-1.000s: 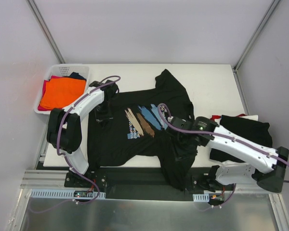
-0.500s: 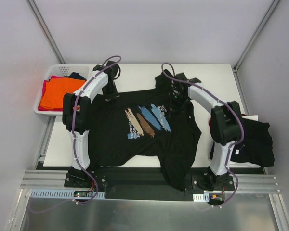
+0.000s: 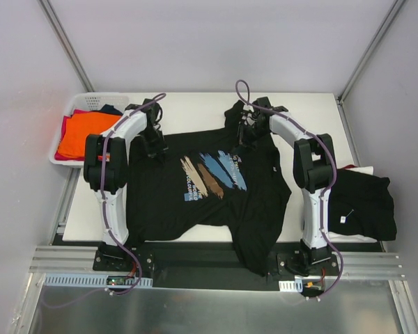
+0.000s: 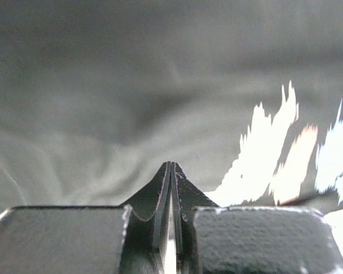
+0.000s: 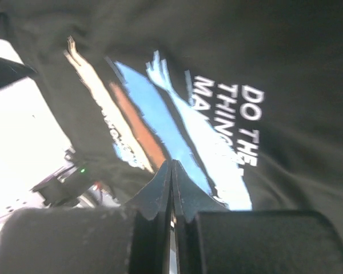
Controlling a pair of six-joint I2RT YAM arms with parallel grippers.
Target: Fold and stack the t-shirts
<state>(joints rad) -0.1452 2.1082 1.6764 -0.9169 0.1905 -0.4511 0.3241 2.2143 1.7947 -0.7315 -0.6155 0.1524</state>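
Black t-shirt (image 3: pixel 195 209): limp, light; take it at shoulders nr tabletop (image 3: pixel 195 104) far edge. Left hand (image 4: pixel 171 171), right hand (image 5: pixel 171 170): fingers together, hold unclear.

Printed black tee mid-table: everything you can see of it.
The black printed t-shirt is soft, wrinkled cloth, spread print up across the table. Its chest shows blue, tan and brown brush strokes with white text starting "DO THE". One sleeve points to the far side; a near part hangs over the table's front edge. The left gripper and right gripper are both shut above the shirt.
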